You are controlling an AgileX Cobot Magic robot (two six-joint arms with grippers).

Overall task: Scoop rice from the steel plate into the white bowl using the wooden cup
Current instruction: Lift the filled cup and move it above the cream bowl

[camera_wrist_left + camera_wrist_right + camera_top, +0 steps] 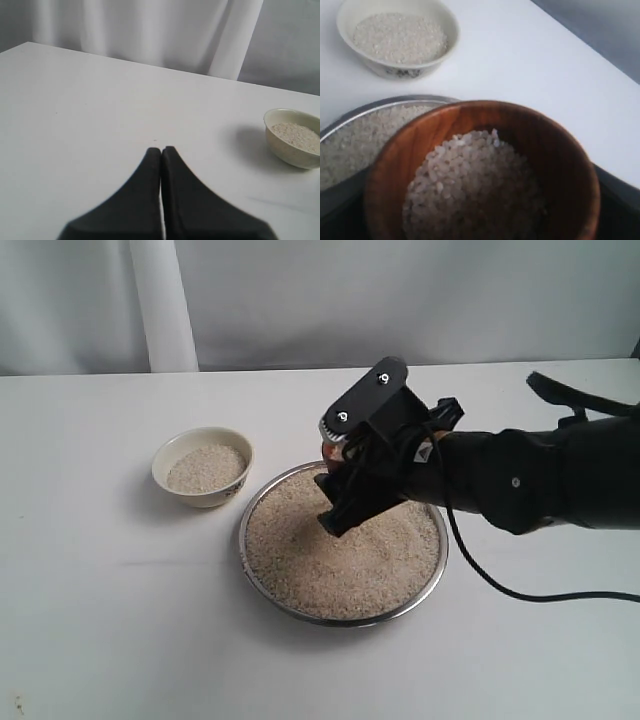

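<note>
Right wrist view alone shows rice (470,190) filling the one wooden cup (555,150) the right gripper (338,512) holds; one steel plate (380,105), one white bowl (395,70).

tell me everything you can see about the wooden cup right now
The wooden cup is a round reddish-brown cup with visible grain and no handle. It sits roughly upright, mouth up, well filled with rice. The right pincer grips it over the steel plate, on the side nearer the white bowl. In the exterior view the pincer hides nearly all of it.
</note>
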